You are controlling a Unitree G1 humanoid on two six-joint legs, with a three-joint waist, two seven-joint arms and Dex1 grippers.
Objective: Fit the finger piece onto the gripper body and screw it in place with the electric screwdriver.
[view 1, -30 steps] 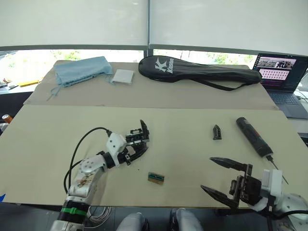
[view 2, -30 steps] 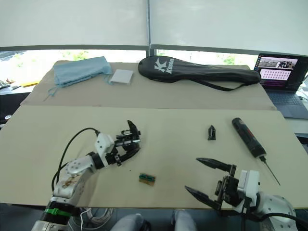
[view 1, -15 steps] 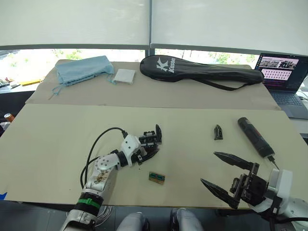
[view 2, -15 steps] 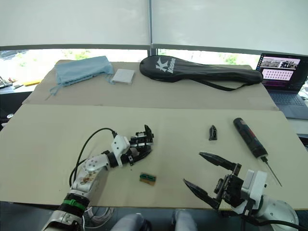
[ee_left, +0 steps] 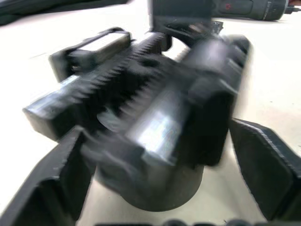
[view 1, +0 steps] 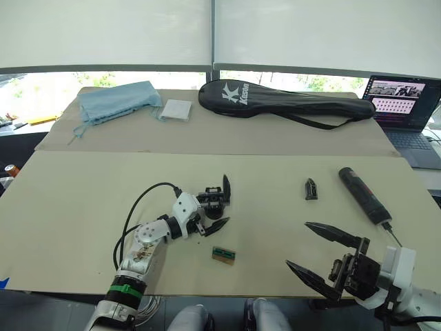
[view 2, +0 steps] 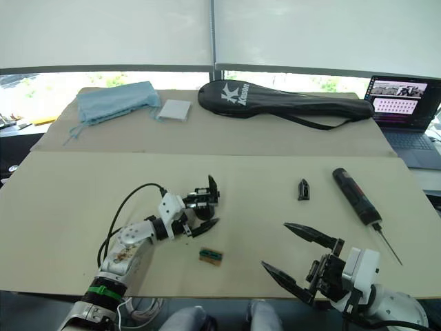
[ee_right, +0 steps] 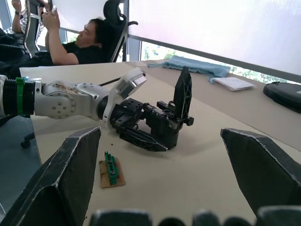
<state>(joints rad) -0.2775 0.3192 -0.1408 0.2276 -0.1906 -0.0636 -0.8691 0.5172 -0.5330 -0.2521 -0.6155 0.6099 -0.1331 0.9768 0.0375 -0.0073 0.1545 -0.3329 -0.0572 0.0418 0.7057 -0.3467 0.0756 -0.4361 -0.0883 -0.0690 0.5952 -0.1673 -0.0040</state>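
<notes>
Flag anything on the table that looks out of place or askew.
Nothing looks damaged or spilled. The one stray is a small green-and-tan block lying loose beside the gripper body. The finger piece and electric screwdriver lie apart, unused.

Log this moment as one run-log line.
left gripper: open around gripper body | right gripper: open, holding nothing | finger piece: on table, apart | screwdriver: on table, untouched

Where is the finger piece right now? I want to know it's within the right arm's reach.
In the left eye view the finger piece lies alone on the table's right half, just left of the electric screwdriver and beyond the right gripper.
</notes>
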